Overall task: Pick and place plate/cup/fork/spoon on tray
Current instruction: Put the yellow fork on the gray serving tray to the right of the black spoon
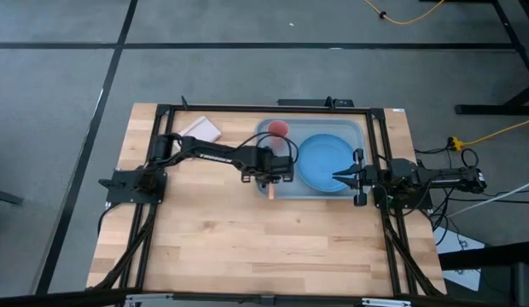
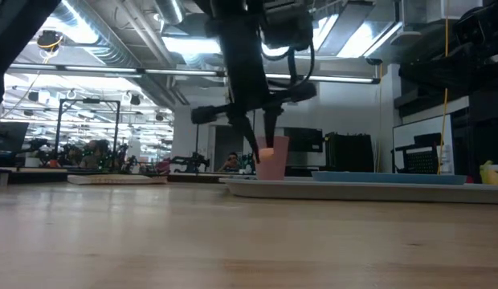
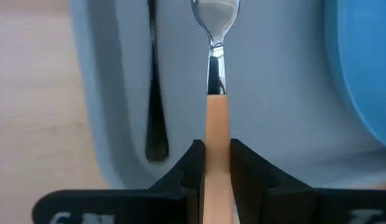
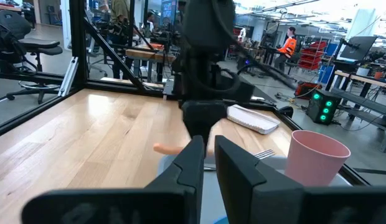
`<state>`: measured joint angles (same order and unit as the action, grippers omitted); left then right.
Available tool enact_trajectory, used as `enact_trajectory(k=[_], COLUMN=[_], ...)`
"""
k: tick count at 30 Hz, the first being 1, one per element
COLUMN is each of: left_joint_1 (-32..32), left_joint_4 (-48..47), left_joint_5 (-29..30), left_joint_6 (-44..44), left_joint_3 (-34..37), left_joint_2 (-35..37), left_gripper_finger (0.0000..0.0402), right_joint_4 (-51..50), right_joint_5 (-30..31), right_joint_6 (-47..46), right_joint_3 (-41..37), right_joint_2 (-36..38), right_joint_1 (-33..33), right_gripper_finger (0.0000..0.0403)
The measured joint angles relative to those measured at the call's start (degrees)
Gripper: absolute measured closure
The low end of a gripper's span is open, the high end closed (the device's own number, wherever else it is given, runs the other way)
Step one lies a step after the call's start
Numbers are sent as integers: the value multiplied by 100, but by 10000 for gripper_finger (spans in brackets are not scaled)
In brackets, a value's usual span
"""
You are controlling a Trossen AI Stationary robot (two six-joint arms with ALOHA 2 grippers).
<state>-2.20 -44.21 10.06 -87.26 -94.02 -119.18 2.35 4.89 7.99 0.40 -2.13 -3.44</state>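
My left gripper hangs over the near left part of the grey-blue tray and is shut on the spoon, which has an orange handle and a silver head. The dark fork lies flat in the tray beside its left wall. On the tray's floor rests the blue plate, and the pink cup stands upright in the far left corner. My right gripper waits level at the tray's right side, slightly open, holding nothing. My left gripper pinches the spoon's orange handle between its two fingers, in its forward half near the metal neck. The fingers come from above, slanting down, and lie across the handle. The spoon hangs about level and clear of the tray, its handle end past the near rim.
A small pale flat rectangle lies on the wood at the far left, outside the tray. Bare wooden tabletop stretches in front of the tray. A black frame runs around the table's edges.
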Motion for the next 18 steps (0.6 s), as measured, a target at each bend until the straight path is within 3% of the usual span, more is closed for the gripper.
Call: enact_trajectory(k=[11, 18], left_joint_1=[-236, -261], left_joint_4=[932, 892], left_joint_5=[-231, -212], left_joint_6=[262, 240], left_joint_3=[-5, 4], left_joint_2=[-452, -520], left_gripper_finger=[359, 342], right_joint_4=[-5, 3], right_joint_5=[0, 1], right_joint_6=[0, 0], right_joint_3=[0, 0], right_joint_2=[-20, -36], right_joint_1=[0, 0], right_gripper_finger=[357, 357])
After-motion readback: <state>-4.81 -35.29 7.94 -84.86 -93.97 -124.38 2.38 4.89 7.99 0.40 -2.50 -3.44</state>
